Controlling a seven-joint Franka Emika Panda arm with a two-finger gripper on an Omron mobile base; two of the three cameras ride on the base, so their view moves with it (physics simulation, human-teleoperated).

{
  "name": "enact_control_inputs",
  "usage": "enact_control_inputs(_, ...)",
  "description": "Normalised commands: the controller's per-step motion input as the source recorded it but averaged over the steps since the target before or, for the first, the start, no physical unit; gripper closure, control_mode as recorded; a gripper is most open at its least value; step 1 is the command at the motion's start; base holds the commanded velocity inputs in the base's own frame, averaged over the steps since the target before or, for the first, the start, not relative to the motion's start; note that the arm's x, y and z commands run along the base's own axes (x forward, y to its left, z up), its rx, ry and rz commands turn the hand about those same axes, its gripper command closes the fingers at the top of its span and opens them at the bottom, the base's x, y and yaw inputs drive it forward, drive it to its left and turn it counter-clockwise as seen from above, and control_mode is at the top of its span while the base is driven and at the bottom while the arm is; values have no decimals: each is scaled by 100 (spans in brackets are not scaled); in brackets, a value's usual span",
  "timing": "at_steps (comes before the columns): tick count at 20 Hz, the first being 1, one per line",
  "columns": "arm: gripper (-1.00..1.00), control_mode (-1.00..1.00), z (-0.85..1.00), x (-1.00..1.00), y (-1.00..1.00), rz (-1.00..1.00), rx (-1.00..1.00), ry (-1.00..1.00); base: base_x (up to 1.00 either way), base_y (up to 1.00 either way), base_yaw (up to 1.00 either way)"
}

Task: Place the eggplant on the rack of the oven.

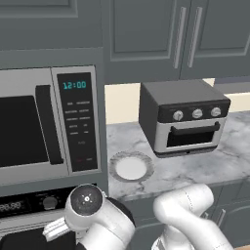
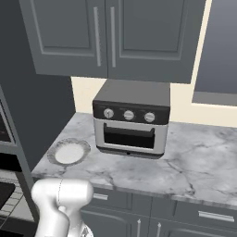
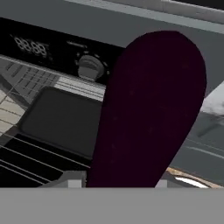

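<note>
At the left of the hand view the oven point(image 3: 65, 118) is seen with its round knob, dark window and rack wires point(image 3: 26, 151). Through the middle to upper right, the eggplant point(image 3: 153, 109) is held in the hand point(image 3: 118, 183), rising between the fingers, of which little can be seen. It appears dark purple, smooth and rounded at its far end. It is judged light, fairly firm but slick-skinned; a hold across the thick middle would suit it best.
</note>
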Motion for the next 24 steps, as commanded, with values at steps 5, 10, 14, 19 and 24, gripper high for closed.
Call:
enact_control_inputs(5, 100, -100, -92, 2, 100, 9, -11, 9, 0, 0, 0)
enact_control_inputs(10, 100, -100, -85, 27, 100, 4, -20, 9, 0, 0, 0)
enact_control_inputs(14, 100, -100, -89, 54, 75, 0, -21, 14, 0, 0, 0)
enact_control_inputs(19, 100, -100, -76, 26, 42, -1, -21, 1, 0, 0, 0)
enact_control_inputs(24, 100, -100, -51, 0, 28, -18, -8, -10, 0, 0, 0)
